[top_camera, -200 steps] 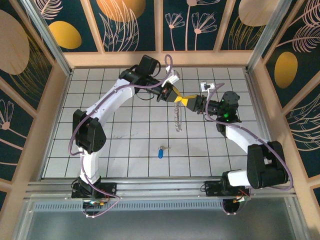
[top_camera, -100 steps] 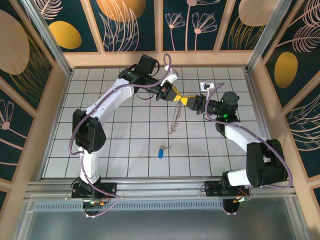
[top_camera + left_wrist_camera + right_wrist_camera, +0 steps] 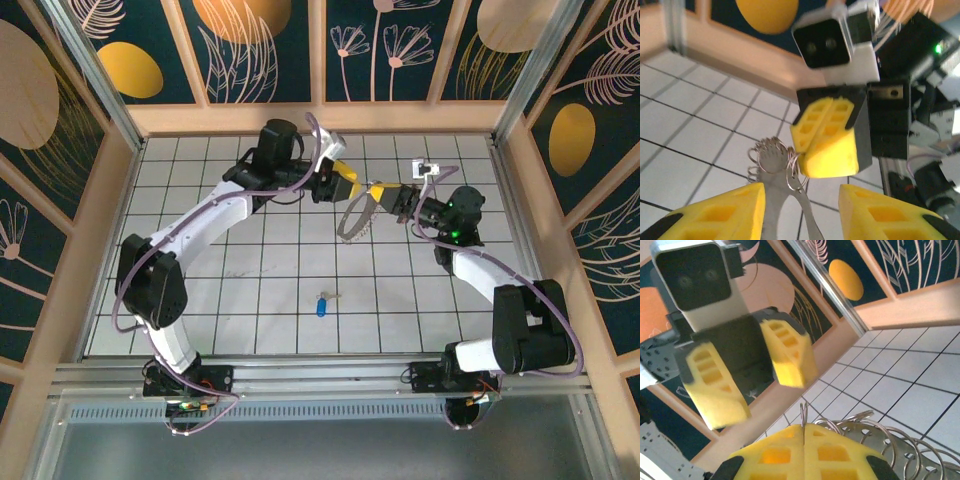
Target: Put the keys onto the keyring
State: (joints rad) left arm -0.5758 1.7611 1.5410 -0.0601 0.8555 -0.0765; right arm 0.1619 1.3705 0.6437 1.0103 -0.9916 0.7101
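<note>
The keyring (image 3: 352, 218), a thin metal hoop fringed with tiny rings, hangs tilted above the tiled floor. My right gripper (image 3: 385, 197) is shut on its upper rim. In the right wrist view the pads (image 3: 840, 450) pinch a thin wire of the keyring (image 3: 875, 432). My left gripper (image 3: 346, 182) faces it, open, just left of the hoop. From the left wrist, its gripper (image 3: 801, 205) straddles the keyring's flat band (image 3: 771, 165) without clamping it, and the right gripper (image 3: 812, 145) shows shut on the rings. A blue-headed key (image 3: 321, 306) lies alone on the floor, nearer the arms' bases.
Wooden walls (image 3: 310, 118) with dark patterned panels close the tiled floor (image 3: 230, 270) at the back and sides. A metal rail (image 3: 320, 375) runs along the near edge. Both arms reach toward the back centre, meeting above the tiles.
The right gripper has closed on the keyring. The left gripper has opened and let go of it, and its arm shifted back. The hoop swung from edge-on to tilted.
</note>
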